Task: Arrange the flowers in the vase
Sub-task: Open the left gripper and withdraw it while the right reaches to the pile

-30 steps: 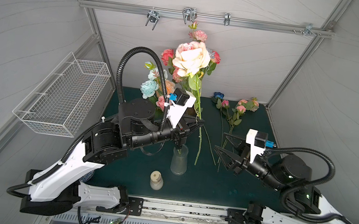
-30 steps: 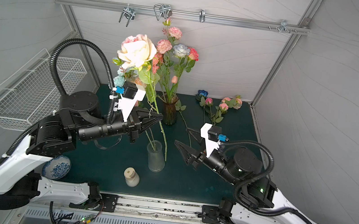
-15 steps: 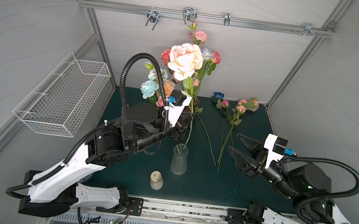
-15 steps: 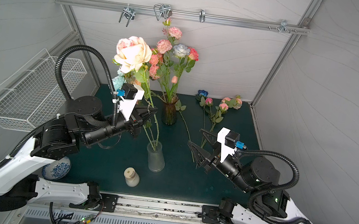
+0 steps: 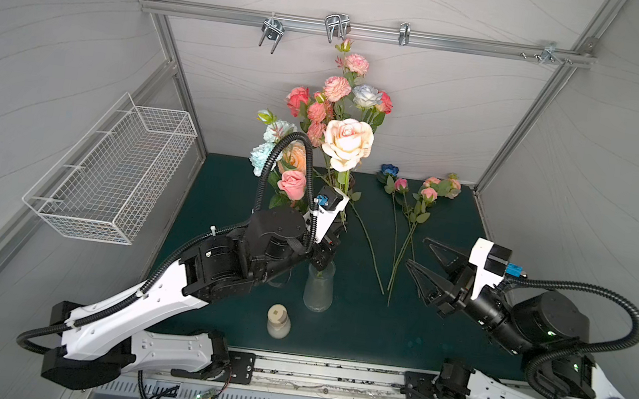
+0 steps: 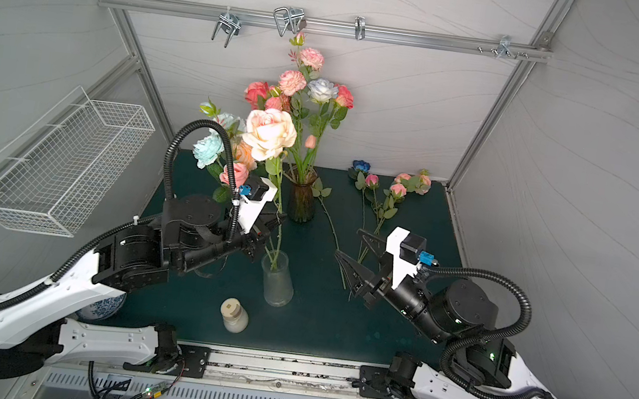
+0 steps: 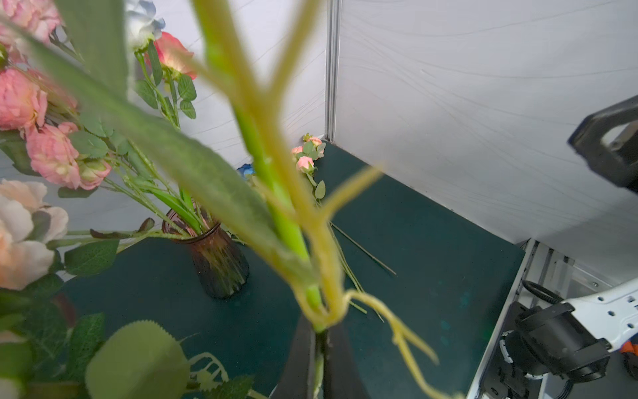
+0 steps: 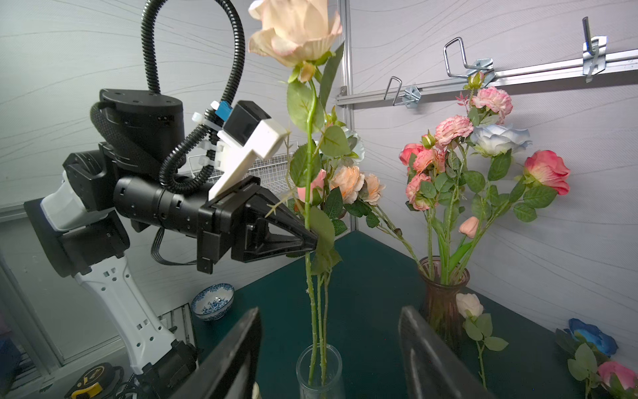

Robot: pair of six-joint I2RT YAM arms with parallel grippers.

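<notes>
The left gripper (image 8: 312, 241) is clenched on the cream rose (image 8: 295, 31), whose stem foot is already inside the clear glass vase (image 6: 277, 283) at centre frame; the brown vase (image 6: 302, 202) behind is full; the right gripper (image 6: 351, 248) gapes empty; loose flowers (image 6: 386, 192) at upper right are not yet arranged.

cream rose (image 6: 270, 133): near upright, stem end in clear vase (image 6: 277, 283), frame ctr, pinched mid-stem by left gripper (image 8: 314, 241) | brown vase (image 6: 302, 202): upper ctr, holds pink/coral/white bunch (image 6: 307, 90) | loose stems (image 5: 413, 204): lying flat, upper right, pink buds + deep blue bloom (image 5: 389, 170) | pale-blue/peach bunch (image 6: 211, 148): left of ctr, seems upright, base hidden
</notes>
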